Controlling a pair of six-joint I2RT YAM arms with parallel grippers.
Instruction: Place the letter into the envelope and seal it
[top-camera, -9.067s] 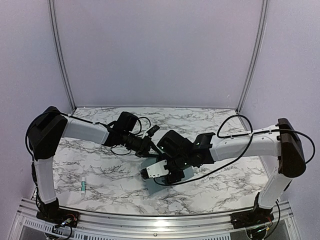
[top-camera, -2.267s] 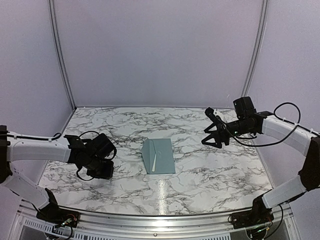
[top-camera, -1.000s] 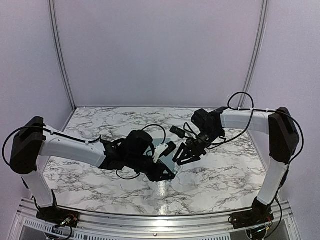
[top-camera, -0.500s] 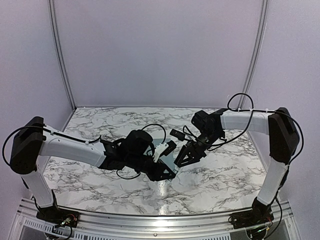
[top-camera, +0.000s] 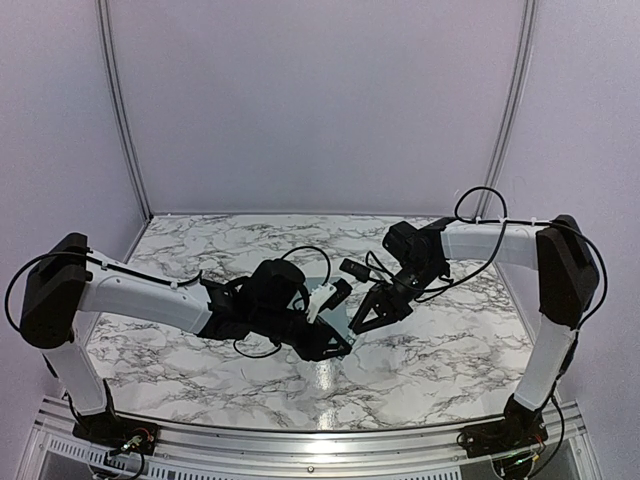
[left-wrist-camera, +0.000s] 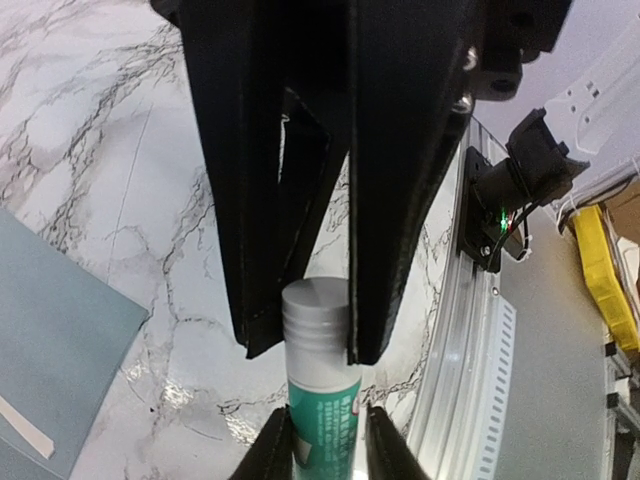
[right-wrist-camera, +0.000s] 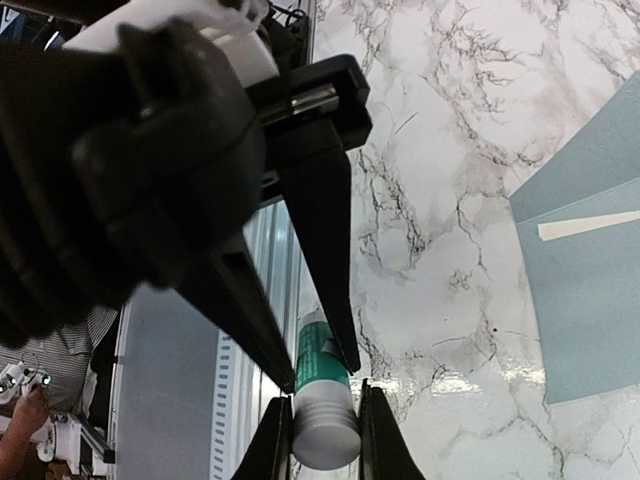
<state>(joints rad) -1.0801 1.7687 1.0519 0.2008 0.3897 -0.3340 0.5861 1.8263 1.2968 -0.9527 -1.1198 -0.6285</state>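
A small white-green glue tube (left-wrist-camera: 325, 410) is held between both grippers, above the marble table by the envelope's near right corner. My left gripper (left-wrist-camera: 320, 440) is shut on its green body (right-wrist-camera: 320, 360). My right gripper (right-wrist-camera: 320, 430) is shut on its white cap (left-wrist-camera: 315, 315). In the top view the two grippers, left (top-camera: 343, 345) and right (top-camera: 357, 325), meet tip to tip. The grey-blue envelope (right-wrist-camera: 590, 290) lies flat with a white strip (right-wrist-camera: 590, 225) on it. It also shows in the left wrist view (left-wrist-camera: 50, 340) and, mostly hidden by the arms, in the top view (top-camera: 336, 316). The letter is not in view.
The aluminium rail (top-camera: 320, 445) runs along the table's near edge, close below the grippers, and shows in the left wrist view (left-wrist-camera: 470, 380). The booth's pale walls (top-camera: 320, 110) close in the back and sides.
Earlier the arms were apart with the envelope bare between them; they then met over its near corner. In the last second the right gripper has shifted only slightly.
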